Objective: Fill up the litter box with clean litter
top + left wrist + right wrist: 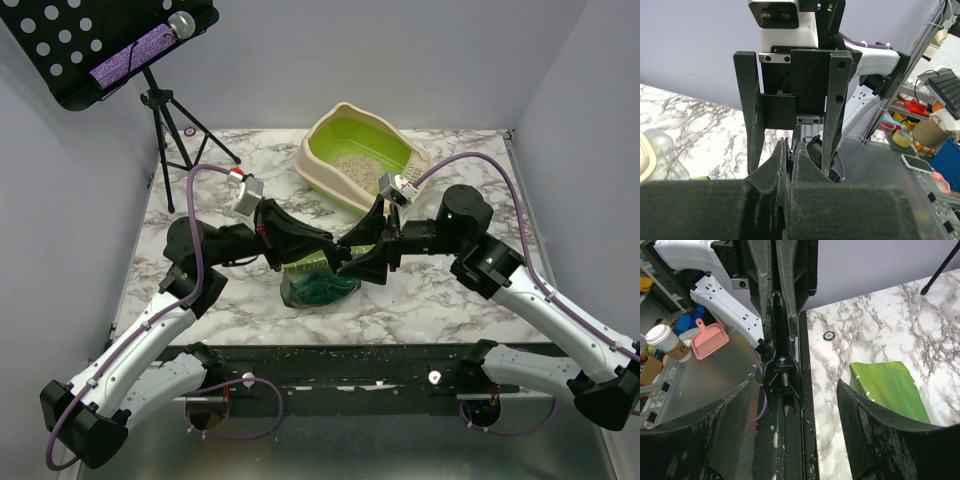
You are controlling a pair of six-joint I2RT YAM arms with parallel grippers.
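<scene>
Litter box sits far-centre on the desk, well beyond both pincers.

Near edge: black rail runs across the desk front, with pale specks scattered along it.

Near-centre: green bag lies on the marble-pattern desk. It is glossy and crinkled, with teal print toward its near side. Both arms meet right above it, tip to tip.

Left pincer: pressed together, pinching a small black spring clip. Its screw and coil spring show in the right wrist view. The clip does not touch the bag.

Right pincer: spread wide, holding nothing. Its fingers stand either side of the left pincer's tips and the clip, with a gap on both sides. The finger pads are matte black, flecked with pale dust.

Far-centre: the litter box is a rounded-rectangular plastic tray, beige outside and lime-green inside, set at an angle on the desk. Clean litter forms a loose grey-beige granular patch on the tray floor toward its near end. Green floor and walls show around it. In the top view the right wrist's camera block overlaps the box's near-right corner.

Far left: black perforated music stand on a tripod, with a purple fuzzy strip on its ledge.
</scene>
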